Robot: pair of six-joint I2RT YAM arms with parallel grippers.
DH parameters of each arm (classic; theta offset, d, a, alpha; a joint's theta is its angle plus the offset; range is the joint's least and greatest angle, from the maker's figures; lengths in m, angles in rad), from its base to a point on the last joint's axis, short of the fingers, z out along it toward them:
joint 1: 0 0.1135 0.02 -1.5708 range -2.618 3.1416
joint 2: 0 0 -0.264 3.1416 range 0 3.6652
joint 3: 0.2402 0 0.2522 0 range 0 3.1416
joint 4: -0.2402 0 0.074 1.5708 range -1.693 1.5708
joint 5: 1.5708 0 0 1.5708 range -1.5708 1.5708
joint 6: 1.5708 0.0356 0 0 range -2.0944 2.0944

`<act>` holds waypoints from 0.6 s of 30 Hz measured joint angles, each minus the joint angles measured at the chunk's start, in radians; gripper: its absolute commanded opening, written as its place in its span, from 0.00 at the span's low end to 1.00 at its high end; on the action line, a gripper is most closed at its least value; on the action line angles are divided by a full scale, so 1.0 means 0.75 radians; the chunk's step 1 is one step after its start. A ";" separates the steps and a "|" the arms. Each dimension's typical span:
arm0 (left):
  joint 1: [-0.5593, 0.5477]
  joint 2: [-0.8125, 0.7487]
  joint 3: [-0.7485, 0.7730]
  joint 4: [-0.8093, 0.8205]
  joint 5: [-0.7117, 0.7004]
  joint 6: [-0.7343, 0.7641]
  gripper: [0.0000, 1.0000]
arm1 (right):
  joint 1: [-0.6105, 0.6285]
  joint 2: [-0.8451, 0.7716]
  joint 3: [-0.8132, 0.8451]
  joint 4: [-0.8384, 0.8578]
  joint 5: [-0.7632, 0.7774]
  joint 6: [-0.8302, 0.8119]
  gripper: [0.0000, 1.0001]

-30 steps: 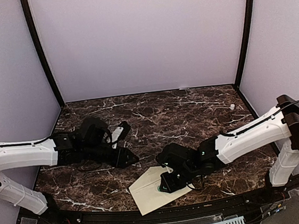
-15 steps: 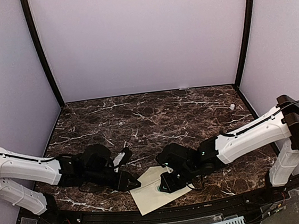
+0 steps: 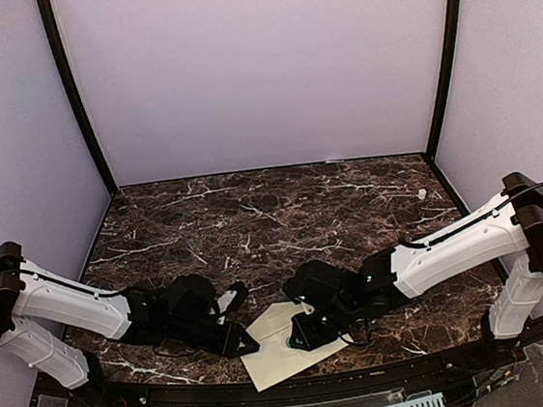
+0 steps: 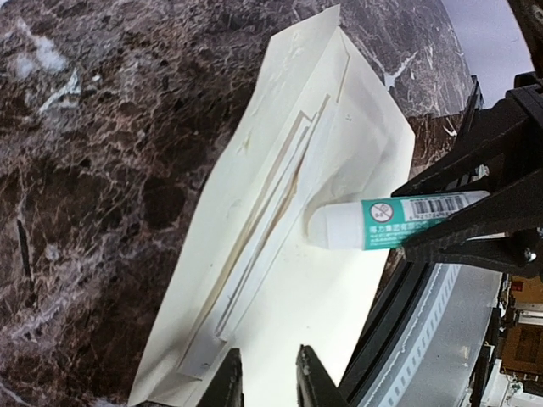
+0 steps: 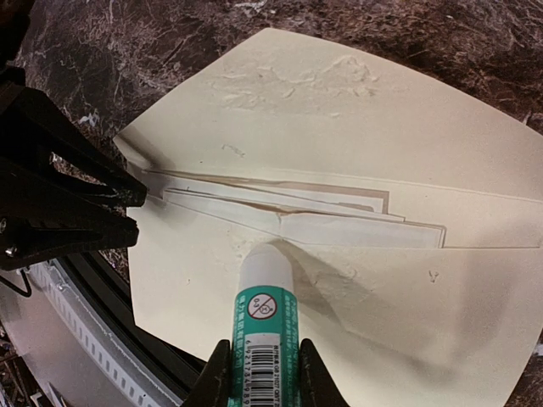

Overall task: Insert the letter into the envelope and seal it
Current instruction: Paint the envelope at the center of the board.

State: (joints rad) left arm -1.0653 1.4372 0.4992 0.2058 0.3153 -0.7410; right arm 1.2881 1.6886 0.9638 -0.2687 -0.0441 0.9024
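Our right gripper (image 5: 261,356) clamps the glue stick (image 5: 265,297), tip on the envelope (image 5: 339,127) at its flap seam; the letter seems tucked inside, unseen. Our left gripper (image 4: 267,360), jaws narrow, sits at the envelope's corner, grip unclear. We should pin that corner and stroke lightly along the seam.

Top external: fixed, high, behind the near side of the envelope (image 3: 268,354), looking down and forward; far off, whole table (image 3: 348,195) seen.
Left wrist: close, low, left of envelope, facing right.
Right wrist: close, right of envelope, facing left.
All share envelope and glue stick (image 4: 399,222).
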 measured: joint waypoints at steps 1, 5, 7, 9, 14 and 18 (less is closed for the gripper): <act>0.000 0.012 -0.007 0.010 -0.002 -0.001 0.18 | 0.000 0.000 0.000 0.000 0.000 0.000 0.00; 0.000 0.043 -0.048 0.052 -0.003 -0.019 0.16 | -0.002 0.000 0.000 -0.001 0.000 0.001 0.00; 0.000 0.050 -0.053 0.072 -0.004 -0.027 0.14 | -0.006 -0.001 -0.002 0.001 0.001 0.002 0.00; 0.000 0.058 -0.061 0.094 -0.004 -0.033 0.13 | -0.011 -0.006 -0.010 0.004 0.001 0.002 0.00; 0.000 0.073 -0.069 0.133 -0.013 -0.035 0.12 | -0.026 -0.039 -0.056 0.032 -0.002 0.002 0.00; 0.000 0.075 -0.076 0.148 -0.018 -0.034 0.12 | -0.054 -0.081 -0.106 0.045 -0.006 0.003 0.00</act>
State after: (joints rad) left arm -1.0653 1.4933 0.4423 0.3168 0.3019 -0.7666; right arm 1.2472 1.6279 0.8845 -0.2348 -0.0486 0.9043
